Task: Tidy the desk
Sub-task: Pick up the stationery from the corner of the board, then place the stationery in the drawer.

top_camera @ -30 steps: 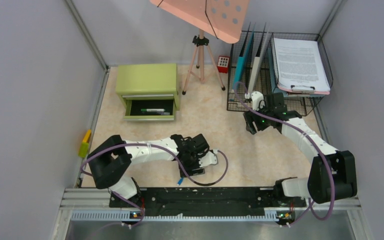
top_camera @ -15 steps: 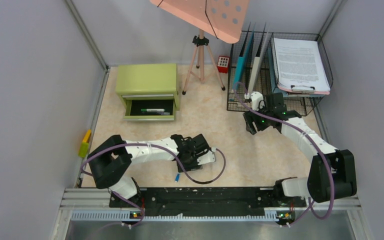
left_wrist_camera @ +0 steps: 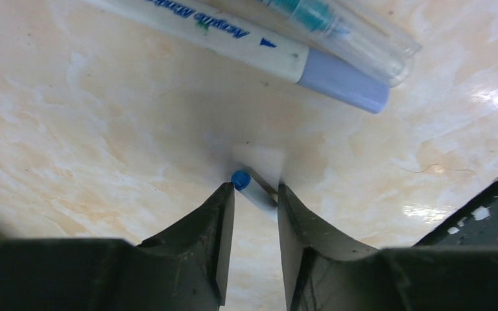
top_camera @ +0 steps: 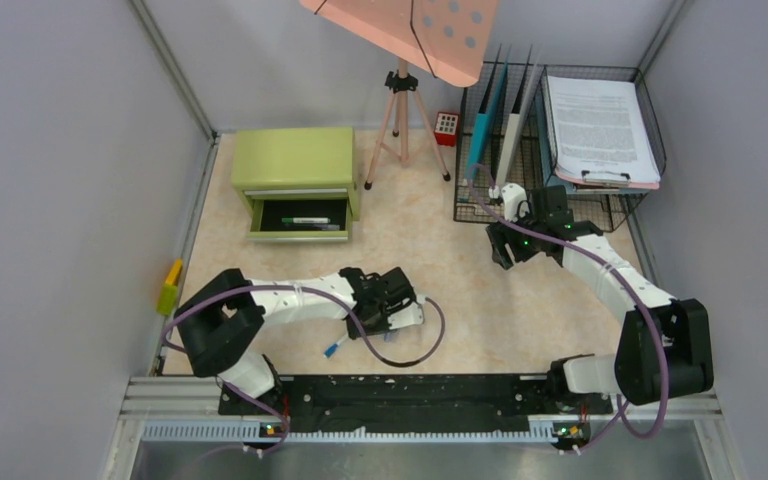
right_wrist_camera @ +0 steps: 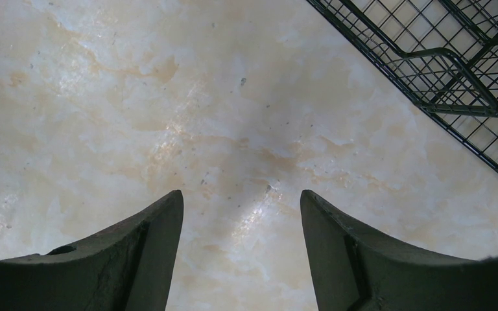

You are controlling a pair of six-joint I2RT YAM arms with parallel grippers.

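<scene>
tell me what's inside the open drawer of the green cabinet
The open drawer holds at least two pens lying sideways on its dark floor. Its rear part sits under the green cabinet, so anything there is hidden.

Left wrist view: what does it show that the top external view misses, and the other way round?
Only the left wrist: the white body of a marker with a lavender cap and a clear pen with teal insides, side by side. Only the top: the green drawer cabinet, the pink board on a tripod, the black wire rack and the right arm. Both: the beige marbled desk, the left gripper, the marker's lavender cap and, seemingly, the small blue-tipped white pen between its fingers.
</scene>
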